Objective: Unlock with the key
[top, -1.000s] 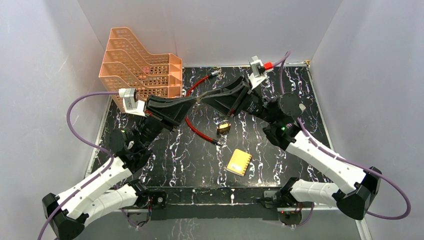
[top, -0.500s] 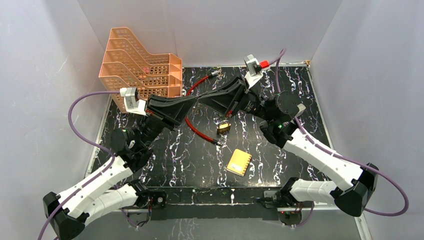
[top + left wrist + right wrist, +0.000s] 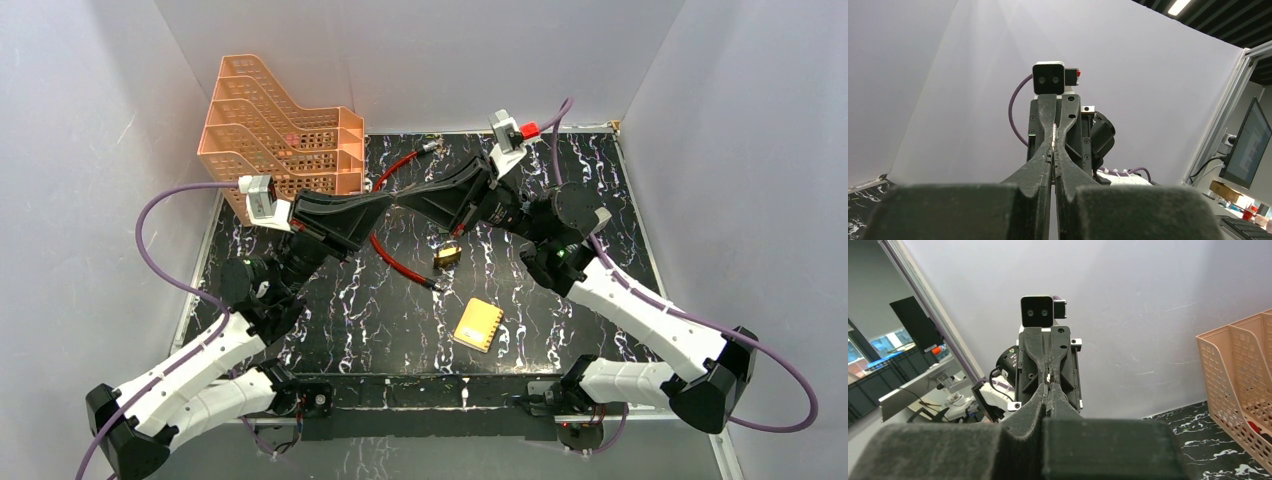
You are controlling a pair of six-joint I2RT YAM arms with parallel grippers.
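Observation:
My left gripper [image 3: 394, 201] and right gripper [image 3: 406, 200] meet tip to tip in the air above the table's far middle. Both are shut. The key shows only as a thin pale sliver pinched where the tips meet, in the left wrist view [image 3: 1053, 140] and in the right wrist view [image 3: 1048, 377]. In the left wrist view my left gripper [image 3: 1054, 152] points at the right one; in the right wrist view my right gripper [image 3: 1047, 386] points at the left one. The brass padlock [image 3: 447, 254] lies on the table below, just right of the red cable.
An orange stacked file rack [image 3: 280, 135] stands at the back left, also in the right wrist view [image 3: 1243, 385]. A flat yellow block [image 3: 478, 323] lies near the front middle. White walls close in the black marbled table [image 3: 600, 190].
The right arm's wrist has shifted slightly left toward the left gripper. The left arm, padlock and cable have not moved.

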